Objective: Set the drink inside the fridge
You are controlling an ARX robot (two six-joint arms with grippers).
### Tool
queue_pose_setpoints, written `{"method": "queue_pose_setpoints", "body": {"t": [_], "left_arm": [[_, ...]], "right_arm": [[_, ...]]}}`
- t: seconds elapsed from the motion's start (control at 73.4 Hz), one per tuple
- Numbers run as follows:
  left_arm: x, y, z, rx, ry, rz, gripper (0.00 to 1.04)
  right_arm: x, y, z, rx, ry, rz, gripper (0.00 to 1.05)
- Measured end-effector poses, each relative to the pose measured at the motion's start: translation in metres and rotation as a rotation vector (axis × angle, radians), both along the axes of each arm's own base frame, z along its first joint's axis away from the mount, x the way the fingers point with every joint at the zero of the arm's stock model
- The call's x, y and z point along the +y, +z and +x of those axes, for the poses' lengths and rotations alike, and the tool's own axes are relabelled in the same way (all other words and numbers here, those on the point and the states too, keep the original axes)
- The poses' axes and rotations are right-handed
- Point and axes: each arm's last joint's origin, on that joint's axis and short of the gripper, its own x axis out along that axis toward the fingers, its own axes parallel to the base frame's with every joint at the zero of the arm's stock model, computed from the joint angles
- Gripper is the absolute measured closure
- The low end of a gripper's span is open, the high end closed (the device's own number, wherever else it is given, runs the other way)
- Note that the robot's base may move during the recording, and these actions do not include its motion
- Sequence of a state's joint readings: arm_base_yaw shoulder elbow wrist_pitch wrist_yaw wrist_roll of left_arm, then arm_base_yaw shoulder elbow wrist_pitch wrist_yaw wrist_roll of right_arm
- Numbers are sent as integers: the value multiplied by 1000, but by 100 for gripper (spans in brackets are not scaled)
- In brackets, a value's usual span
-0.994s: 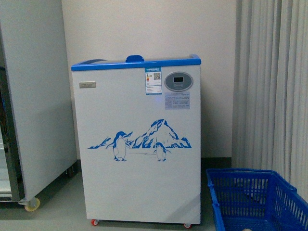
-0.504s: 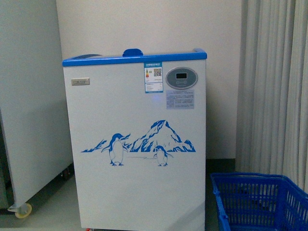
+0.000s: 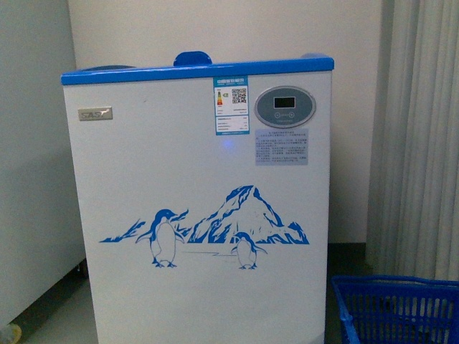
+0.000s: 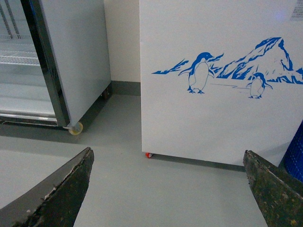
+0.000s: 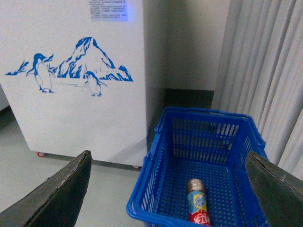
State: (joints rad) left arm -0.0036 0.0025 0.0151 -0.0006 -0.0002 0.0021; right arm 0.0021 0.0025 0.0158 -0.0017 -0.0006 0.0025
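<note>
The fridge (image 3: 208, 208) is a white chest freezer with a blue top rim, a penguin-and-mountain decal and an oval grey display panel (image 3: 285, 107). It fills the front view and shows in the left wrist view (image 4: 222, 85) and the right wrist view (image 5: 75, 80). The drink (image 5: 198, 206) is a bottle with a blue, yellow and red label, lying in a blue basket (image 5: 142, 198) on the floor right of the fridge. My left gripper (image 4: 168, 187) is open and empty above the grey floor. My right gripper (image 5: 168, 189) is open and empty above the basket.
A taller grey cabinet on casters (image 4: 71, 56) stands left of the fridge, its open interior showing shelves. Pale curtains (image 3: 423, 143) hang at the right behind the basket (image 3: 401, 308). A white wall is behind the fridge.
The front view has come closer to the fridge, which now looks larger and fills more of the frame. The grey cabinet and the basket have slid toward the frame edges.
</note>
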Motion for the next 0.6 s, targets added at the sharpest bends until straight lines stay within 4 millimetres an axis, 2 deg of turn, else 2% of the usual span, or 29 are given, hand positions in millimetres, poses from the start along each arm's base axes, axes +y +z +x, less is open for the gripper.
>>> {"method": "queue_pose_setpoints", "body": {"t": [0.599], "left_arm": [[0, 0, 0, 0, 0, 0, 8]], "right_arm": [[0, 0, 0, 0, 0, 0, 8]]}}
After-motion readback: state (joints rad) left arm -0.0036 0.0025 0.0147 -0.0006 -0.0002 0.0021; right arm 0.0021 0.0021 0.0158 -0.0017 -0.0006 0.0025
